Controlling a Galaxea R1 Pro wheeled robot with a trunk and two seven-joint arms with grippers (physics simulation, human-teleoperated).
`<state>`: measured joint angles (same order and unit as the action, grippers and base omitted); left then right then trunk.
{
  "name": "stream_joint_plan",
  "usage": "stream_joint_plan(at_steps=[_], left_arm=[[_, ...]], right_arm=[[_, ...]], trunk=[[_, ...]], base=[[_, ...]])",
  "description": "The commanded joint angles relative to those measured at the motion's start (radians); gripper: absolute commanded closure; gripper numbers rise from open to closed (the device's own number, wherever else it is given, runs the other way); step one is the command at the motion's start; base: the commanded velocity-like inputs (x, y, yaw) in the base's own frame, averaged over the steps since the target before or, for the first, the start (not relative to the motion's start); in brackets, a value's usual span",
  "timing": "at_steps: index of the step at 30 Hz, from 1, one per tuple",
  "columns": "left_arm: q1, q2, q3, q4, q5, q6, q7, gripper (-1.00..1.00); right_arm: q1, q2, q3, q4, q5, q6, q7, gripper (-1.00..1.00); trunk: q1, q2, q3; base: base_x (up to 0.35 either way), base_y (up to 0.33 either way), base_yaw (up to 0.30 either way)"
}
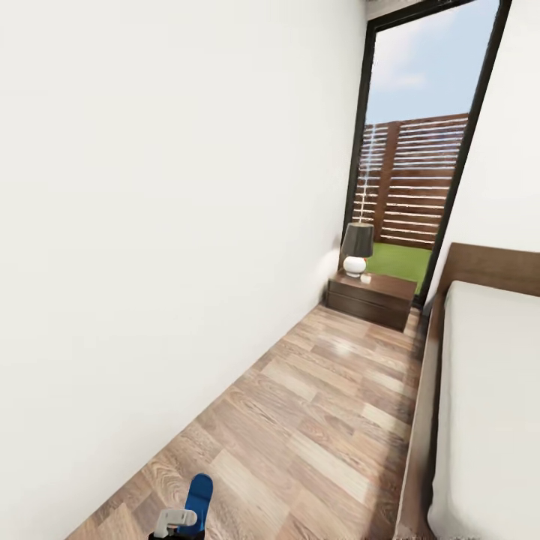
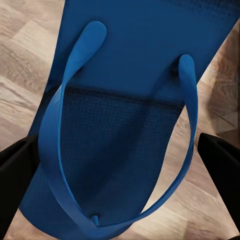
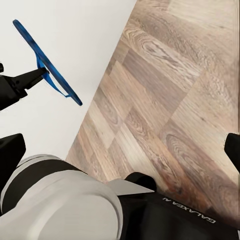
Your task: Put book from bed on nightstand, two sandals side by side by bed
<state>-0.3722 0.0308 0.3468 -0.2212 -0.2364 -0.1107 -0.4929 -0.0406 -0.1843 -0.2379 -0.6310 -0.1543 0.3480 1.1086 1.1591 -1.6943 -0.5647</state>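
Where the white wall [image 1: 165, 210] runs along the left of the head view, a narrow strip of wood-plank floor [image 1: 315, 405] leads between it and the bed [image 1: 487, 405], whose pale grey mattress and dark brown base fill the right edge, with the brown headboard [image 1: 491, 271] at its far end. Beyond the floor strip stands the tall dark-framed window [image 1: 420, 150], showing a slatted wooden fence, grass and sky. Below the window, in the far corner beside the headboard, sits the reddish-brown nightstand [image 1: 373, 298], and on its top near the wall edge stands a lamp [image 1: 357, 249] with a dark shade and a round white base.

At the bottom edge of the head view, 1 blue sandal [image 1: 199, 496] rises above the left gripper [image 1: 174, 521], held over the floor close to the wall. The left wrist view shows the sandal's sole and blue straps up close, with dark fingers [image 2: 17, 175] at both sides of it; the right wrist view shows the same sandal [image 3: 46, 63] pinched edge-on between those fingers, clear of the floor. The right gripper [image 3: 125, 155] has fingertips [image 3: 11, 152] set wide apart with only floor between them.
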Motion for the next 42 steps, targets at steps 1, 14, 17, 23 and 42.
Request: stream_joint_plan(at_steps=[1, 14, 17, 23, 42], left_arm=[[-0.001, 0.000, 0.008, 0.000, -0.011, -0.006, -0.004, 1.00], [-0.001, 0.000, 0.008, 0.000, -0.011, -0.006, -0.004, 1.00], [-0.001, 0.000, 0.008, 0.000, -0.011, -0.006, -0.004, 1.00], [-0.001, 0.000, 0.008, 0.000, -0.011, -0.006, -0.004, 1.00], [-0.001, 0.000, 0.008, 0.000, -0.011, -0.006, -0.004, 1.00]], right_arm=[[-0.001, 0.000, -0.001, 0.000, -0.005, 0.009, 0.003, -1.00], [-0.001, -0.001, -0.001, -0.001, -0.008, 0.009, 0.005, -1.00], [-0.001, -0.002, -0.001, -0.001, -0.007, 0.009, 0.005, -1.00], [-0.001, -0.003, -0.001, -0.001, -0.007, 0.009, 0.005, -1.00], [-0.001, -0.003, -0.001, -0.001, -0.007, 0.009, 0.005, -1.00]], trunk=[[0.000, 0.000, -0.001], [0.000, 0.000, -0.001], [0.000, 0.000, -0.001], [0.000, 0.000, -0.001], [0.000, 0.000, -0.001]], base=[[0.000, 0.000, -0.261], [0.000, 0.000, -0.056], [0.000, 0.000, -0.095], [0.000, 0.000, -0.251], [0.000, 0.000, -0.283]])
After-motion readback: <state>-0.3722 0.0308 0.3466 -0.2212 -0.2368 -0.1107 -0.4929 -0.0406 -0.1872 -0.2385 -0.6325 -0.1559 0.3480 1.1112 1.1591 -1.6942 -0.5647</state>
